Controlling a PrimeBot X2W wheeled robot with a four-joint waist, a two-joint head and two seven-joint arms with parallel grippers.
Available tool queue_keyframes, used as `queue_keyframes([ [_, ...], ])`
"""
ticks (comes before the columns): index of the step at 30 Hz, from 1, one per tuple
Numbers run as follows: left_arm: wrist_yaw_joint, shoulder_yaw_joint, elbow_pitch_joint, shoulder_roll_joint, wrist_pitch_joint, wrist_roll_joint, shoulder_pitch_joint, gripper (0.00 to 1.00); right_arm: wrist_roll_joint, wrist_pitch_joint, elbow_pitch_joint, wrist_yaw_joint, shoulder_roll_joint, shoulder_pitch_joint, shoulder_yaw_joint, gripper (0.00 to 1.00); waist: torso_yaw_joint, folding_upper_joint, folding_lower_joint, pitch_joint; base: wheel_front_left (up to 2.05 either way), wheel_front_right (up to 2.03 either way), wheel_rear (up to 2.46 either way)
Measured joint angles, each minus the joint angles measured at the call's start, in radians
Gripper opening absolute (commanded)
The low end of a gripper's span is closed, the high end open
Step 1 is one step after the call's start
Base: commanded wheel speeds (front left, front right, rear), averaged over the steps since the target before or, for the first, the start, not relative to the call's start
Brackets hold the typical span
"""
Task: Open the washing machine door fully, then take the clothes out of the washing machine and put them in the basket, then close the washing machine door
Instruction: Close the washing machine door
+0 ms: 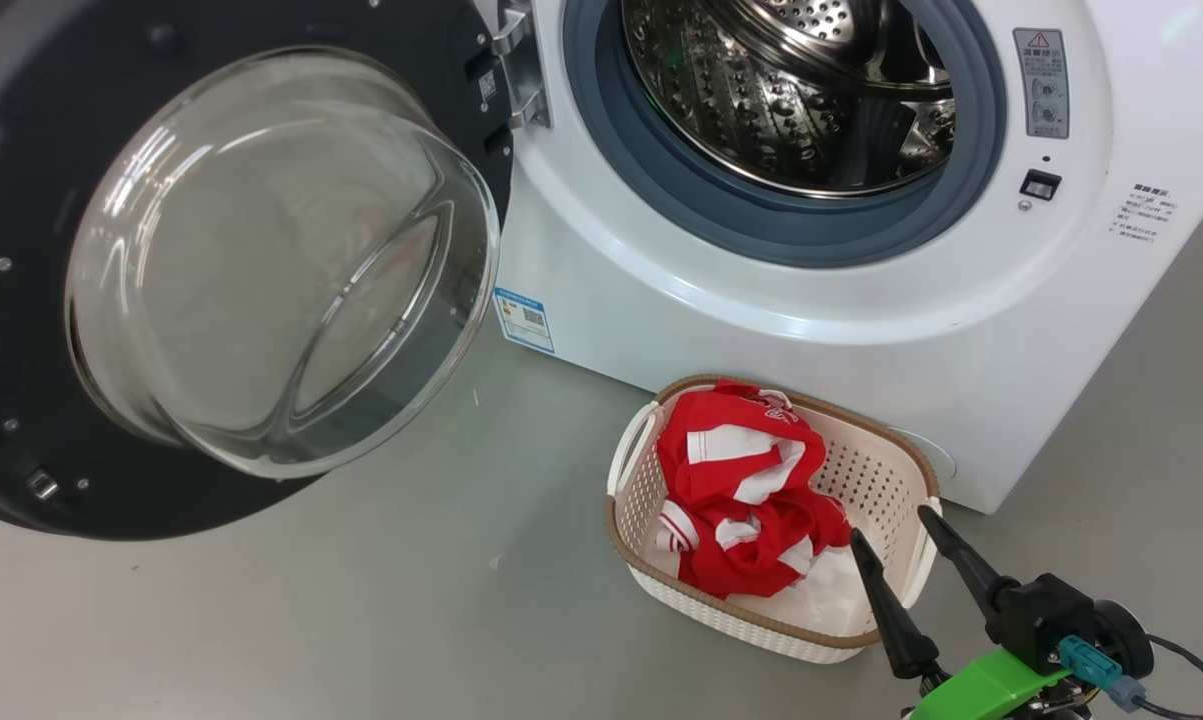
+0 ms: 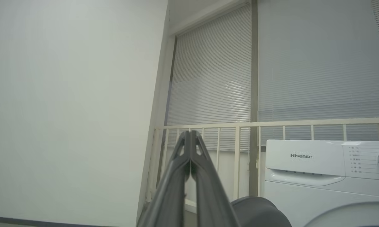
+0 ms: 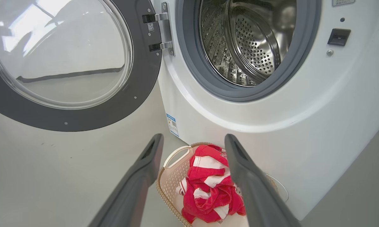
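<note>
The washing machine [image 1: 761,300] [image 3: 318,110] stands with its door [image 1: 211,270] [image 3: 69,63] swung wide to the left, black rim and bulging glass facing me. Its steel drum [image 1: 791,90] [image 3: 246,41] looks bare of fabric. The red and white clothes [image 1: 746,490] [image 3: 209,186] lie heaped in the cream basket [image 1: 876,465] [image 3: 170,176] on the floor before the machine. My right gripper [image 1: 889,525] [image 3: 192,140] hovers open at the basket's near right rim, nothing between its fingers. My left gripper [image 2: 189,132] is shut and empty, pointing up toward a wall and window blinds.
Grey floor [image 1: 411,600] stretches left of the basket beneath the open door. In the left wrist view the same white washer [image 2: 321,176] stands by a cream railing [image 2: 271,124] and a pale wall [image 2: 66,110].
</note>
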State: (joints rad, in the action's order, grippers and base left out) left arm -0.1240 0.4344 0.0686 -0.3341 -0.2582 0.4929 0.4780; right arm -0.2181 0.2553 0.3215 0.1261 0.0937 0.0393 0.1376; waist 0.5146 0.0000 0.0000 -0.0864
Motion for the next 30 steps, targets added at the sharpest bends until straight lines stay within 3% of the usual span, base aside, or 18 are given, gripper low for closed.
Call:
queue_keyframes([
  [8, 0.000, -0.010, 0.398, -0.143, 0.082, 0.262, 0.237, 0.00, 0.014, 0.000, -0.015, 0.000, -0.005, -0.010, -0.025, 1.00, -0.001, 0.0000, 0.0000, -0.019, 0.00, 0.00, 0.00],
  [14, 0.000, -0.027, 0.655, -0.201, 0.235, 0.407, 0.351, 0.00, 0.035, 0.000, -0.022, 0.000, -0.006, -0.011, -0.033, 1.00, -0.004, 0.0000, 0.0000, -0.034, 0.00, 0.00, 0.00],
  [15, 0.000, -0.037, 0.725, -0.212, 0.311, 0.453, 0.377, 0.00, 0.035, 0.000, -0.024, 0.000, -0.006, -0.011, -0.034, 1.00, -0.007, 0.0000, 0.0000, -0.039, 0.00, 0.00, 0.00],
  [23, 0.000, -0.067, 0.938, -0.252, 0.583, 0.576, 0.462, 0.00, 0.044, 0.000, -0.027, 0.000, 0.001, -0.009, -0.033, 1.00, -0.011, 0.0000, 0.0000, -0.079, 0.00, 0.00, 0.00],
  [30, 0.000, -0.107, 1.009, -0.252, 0.769, 0.633, 0.500, 0.00, 0.054, 0.000, -0.026, 0.000, 0.017, 0.011, -0.032, 1.00, -0.011, 0.0000, 0.0000, -0.125, 0.00, 0.00, 0.00],
])
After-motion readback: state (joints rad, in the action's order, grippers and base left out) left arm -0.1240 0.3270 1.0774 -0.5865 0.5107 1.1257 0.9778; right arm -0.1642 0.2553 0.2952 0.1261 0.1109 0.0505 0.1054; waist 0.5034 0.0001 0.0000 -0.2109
